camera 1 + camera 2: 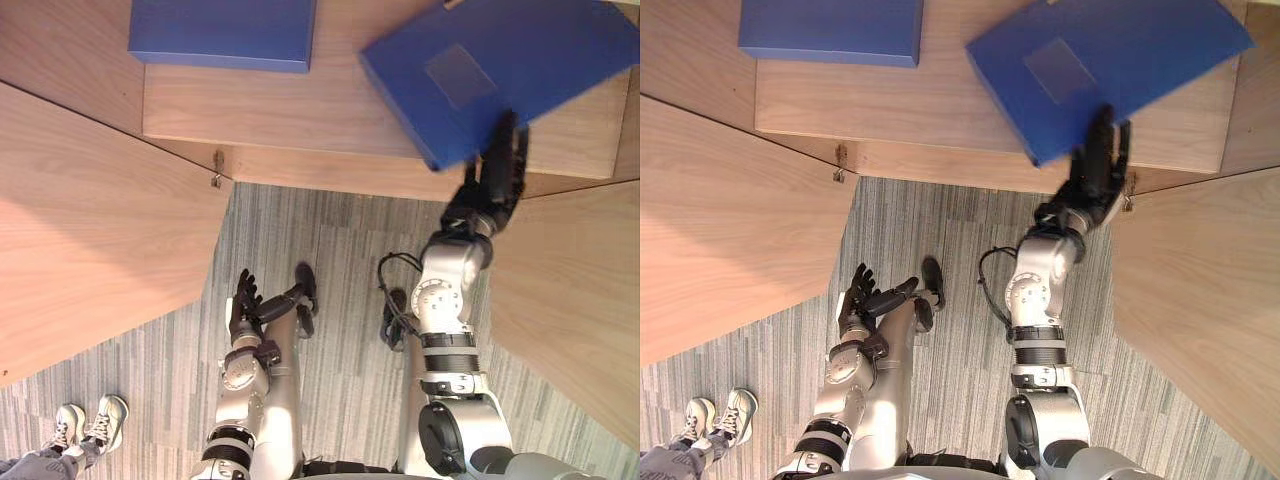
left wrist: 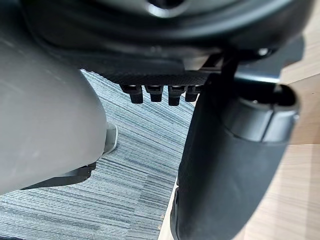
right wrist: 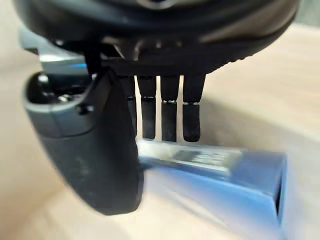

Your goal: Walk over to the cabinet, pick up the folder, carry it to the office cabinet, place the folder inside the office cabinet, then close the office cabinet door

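Note:
A blue folder [image 1: 500, 70] lies askew on the wooden shelf [image 1: 330, 110] of the open office cabinet, one corner jutting over the shelf's front edge. My right hand [image 1: 495, 180] reaches up to that corner, fingers and thumb at the folder's edge, not gripping it. In the right wrist view the straight fingers [image 3: 170, 115] rest above the folder [image 3: 225, 180]. My left hand [image 1: 245, 305] hangs low beside my leg, fingers relaxed and holding nothing.
A second blue folder [image 1: 222, 32] lies flat on the shelf at the far left. The cabinet's two wooden doors stand swung out, the left door [image 1: 90, 230] and the right door [image 1: 580, 300]. A person's shoes [image 1: 90, 420] stand on the striped carpet at lower left.

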You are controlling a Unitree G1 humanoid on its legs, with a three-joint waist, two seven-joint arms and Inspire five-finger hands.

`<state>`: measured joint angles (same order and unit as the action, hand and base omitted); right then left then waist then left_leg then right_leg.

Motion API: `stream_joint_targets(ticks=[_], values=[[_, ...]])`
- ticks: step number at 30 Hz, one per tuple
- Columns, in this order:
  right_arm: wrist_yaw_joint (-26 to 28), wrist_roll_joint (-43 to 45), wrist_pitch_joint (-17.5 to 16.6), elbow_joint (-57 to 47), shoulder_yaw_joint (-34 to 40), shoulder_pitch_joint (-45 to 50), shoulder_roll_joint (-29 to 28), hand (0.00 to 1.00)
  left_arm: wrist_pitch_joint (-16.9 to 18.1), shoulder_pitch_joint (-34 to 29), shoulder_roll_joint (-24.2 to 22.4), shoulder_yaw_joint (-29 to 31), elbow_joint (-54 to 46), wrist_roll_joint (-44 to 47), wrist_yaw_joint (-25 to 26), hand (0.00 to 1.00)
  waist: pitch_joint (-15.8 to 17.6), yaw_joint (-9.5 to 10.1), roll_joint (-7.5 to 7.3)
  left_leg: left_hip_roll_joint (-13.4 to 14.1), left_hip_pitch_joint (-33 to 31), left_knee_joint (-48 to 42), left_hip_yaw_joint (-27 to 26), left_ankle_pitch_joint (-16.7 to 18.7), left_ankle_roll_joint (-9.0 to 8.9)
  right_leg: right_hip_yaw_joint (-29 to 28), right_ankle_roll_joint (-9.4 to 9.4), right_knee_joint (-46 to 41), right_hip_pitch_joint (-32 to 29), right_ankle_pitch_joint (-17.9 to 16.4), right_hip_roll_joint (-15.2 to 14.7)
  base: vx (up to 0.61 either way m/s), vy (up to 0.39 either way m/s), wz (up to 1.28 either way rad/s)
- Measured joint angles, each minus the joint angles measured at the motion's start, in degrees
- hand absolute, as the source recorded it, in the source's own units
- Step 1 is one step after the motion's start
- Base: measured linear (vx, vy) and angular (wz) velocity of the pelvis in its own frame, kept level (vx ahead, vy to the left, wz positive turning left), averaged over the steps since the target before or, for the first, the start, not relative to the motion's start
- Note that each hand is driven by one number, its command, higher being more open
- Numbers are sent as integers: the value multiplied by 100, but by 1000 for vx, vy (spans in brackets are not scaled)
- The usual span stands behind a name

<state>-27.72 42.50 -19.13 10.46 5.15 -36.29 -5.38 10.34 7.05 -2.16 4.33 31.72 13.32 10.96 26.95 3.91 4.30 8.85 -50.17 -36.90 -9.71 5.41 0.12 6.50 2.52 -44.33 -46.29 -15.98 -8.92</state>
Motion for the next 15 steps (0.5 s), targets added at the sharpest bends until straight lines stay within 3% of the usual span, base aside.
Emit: stream_joint_targets(ticks=[7,14,15], values=[[713,-250,568,703,-733,-1092,318,100,10,52,20,60,254,17,-120,100,-7,1,-13,-26,243,222,-12,-3,4,49,51,373,339,119,14,42,-5,0],[1071,-887,985,1690,-1249,-1689,888,100,62,97,106,52,428,28,-242,100,-20,-11,-39,-79,275,317,-35,-28,24,50,69,471,372,137,-20,39,-15,1],[1139,-1082,1110,1888,-1418,-1778,1102,0,98,98,122,40,466,28,-257,100,-20,-18,-39,-84,276,327,-35,-30,25,52,70,477,372,137,-23,27,-35,2]])
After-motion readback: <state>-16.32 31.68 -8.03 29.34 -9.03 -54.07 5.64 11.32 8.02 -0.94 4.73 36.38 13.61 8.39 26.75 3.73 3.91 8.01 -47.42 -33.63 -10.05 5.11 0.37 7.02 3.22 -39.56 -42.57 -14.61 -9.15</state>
